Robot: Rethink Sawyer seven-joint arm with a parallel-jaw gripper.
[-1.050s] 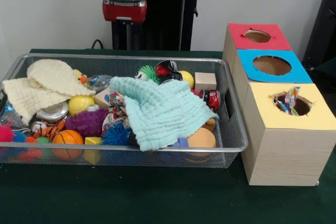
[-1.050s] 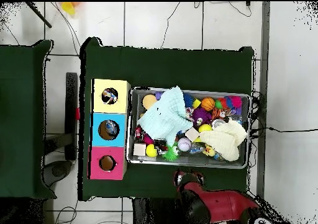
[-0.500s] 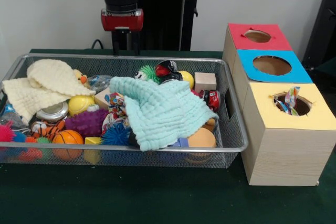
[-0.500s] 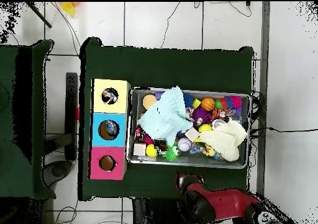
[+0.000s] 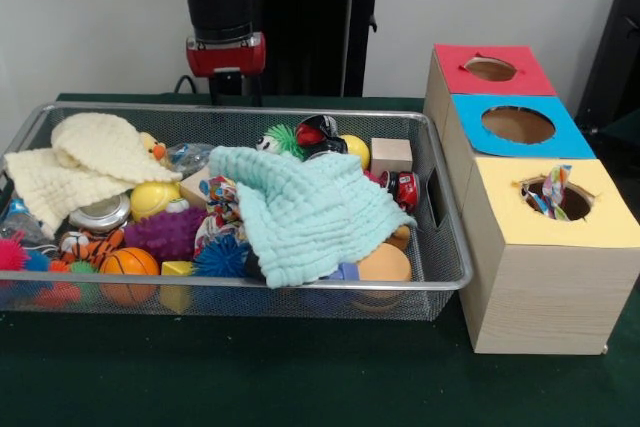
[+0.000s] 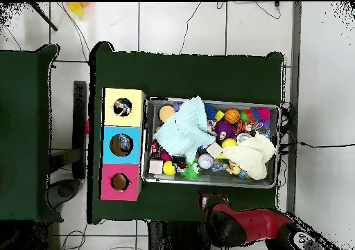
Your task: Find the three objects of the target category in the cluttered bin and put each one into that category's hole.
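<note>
Currently listed, left to right in the front view: cream knitted cloth at the left end of the wire mesh bin; small orange basketball by its near left rim; red and black gripper behind the far rim, its opening impossible to tell; mint green muslin cloth draped mid-bin; wooden three-hole sorting box just right of the bin, apparently holding a colourful wrapper in its yellow hole.
</note>
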